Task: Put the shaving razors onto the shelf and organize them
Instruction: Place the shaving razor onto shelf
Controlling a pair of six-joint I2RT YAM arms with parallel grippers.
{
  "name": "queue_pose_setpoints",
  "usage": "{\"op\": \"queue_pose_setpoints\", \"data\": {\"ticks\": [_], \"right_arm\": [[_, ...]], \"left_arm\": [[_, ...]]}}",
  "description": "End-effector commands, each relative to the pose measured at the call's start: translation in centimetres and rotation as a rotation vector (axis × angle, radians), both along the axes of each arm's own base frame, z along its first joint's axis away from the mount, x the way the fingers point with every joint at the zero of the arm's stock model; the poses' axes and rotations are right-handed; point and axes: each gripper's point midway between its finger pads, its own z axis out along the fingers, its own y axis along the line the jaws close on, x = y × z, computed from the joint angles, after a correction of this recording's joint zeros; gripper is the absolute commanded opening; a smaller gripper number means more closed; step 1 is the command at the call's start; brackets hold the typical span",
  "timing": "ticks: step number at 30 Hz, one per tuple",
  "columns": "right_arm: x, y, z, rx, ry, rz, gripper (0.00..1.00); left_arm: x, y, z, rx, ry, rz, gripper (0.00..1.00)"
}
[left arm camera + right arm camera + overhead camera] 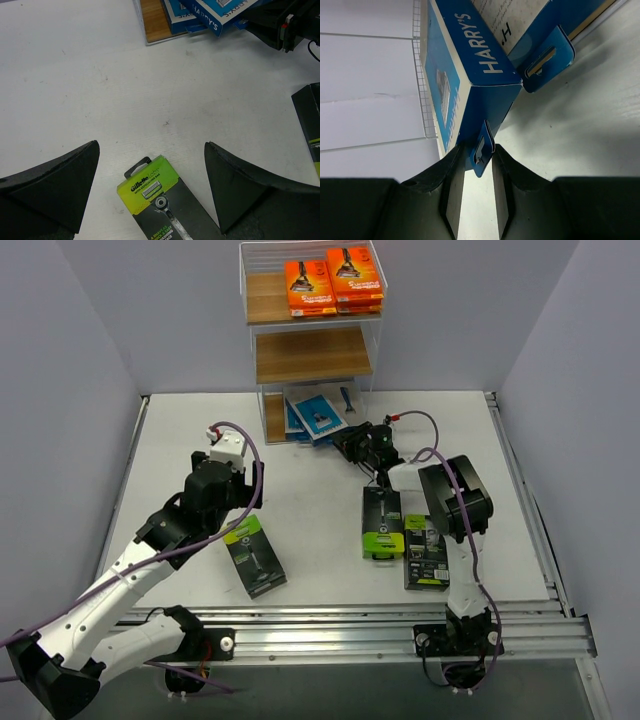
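Note:
The shelf [312, 352] stands at the back of the table. Orange razor packs [333, 282] lie on its fenced top tier. Blue-and-white packs [318, 416] lean out of the bottom tier. My right gripper [352, 443] is at their front edge. In the right wrist view it [478, 150] is nearly closed around the hang tab of a blue pack [470, 65], which lies beside a second blue pack [535, 30]. My left gripper [225, 490] hangs open and empty [151, 145] above a black pack with a lime-green top [160, 200], which lies flat on the table [254, 555].
Two more black-and-lime packs [381, 522] [425, 552] lie flat by the right arm; one shows at the right edge of the left wrist view [309, 120]. The shelf's middle board [312, 355] is bare. Grey walls close in on both sides. A metal rail [380, 625] runs along the near edge.

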Motion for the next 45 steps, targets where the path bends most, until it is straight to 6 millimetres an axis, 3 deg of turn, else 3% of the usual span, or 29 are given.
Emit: {"op": "queue_pose_setpoints", "data": {"ticks": [1, 17, 23, 30, 38, 45], "right_arm": [[1.4, 0.2, 2.2, 0.029, -0.064, 0.009, 0.24], [2.4, 0.1, 2.1, 0.068, -0.059, 0.015, 0.1], [2.2, 0.1, 1.9, 0.079, -0.057, 0.013, 0.0], [1.8, -0.4, 2.3, 0.141, -0.083, -0.027, 0.0], [0.9, -1.8, 4.0, 0.242, -0.178, -0.152, 0.0], [0.2, -1.3, 5.5, 0.237, -0.234, -0.267, 0.0]], "left_arm": [[0.5, -0.6, 1.2, -0.021, -0.04, -0.013, 0.95], [0.6, -0.6, 0.6, -0.01, -0.028, -0.012, 0.95], [0.7, -0.6, 0.5, -0.005, -0.027, -0.01, 0.95], [0.7, -0.6, 0.4, -0.005, -0.026, -0.01, 0.95], [0.7, -0.9, 0.2, 0.0, -0.02, -0.015, 0.95], [0.8, -1.0, -0.1, 0.005, -0.013, -0.018, 0.95]]}}
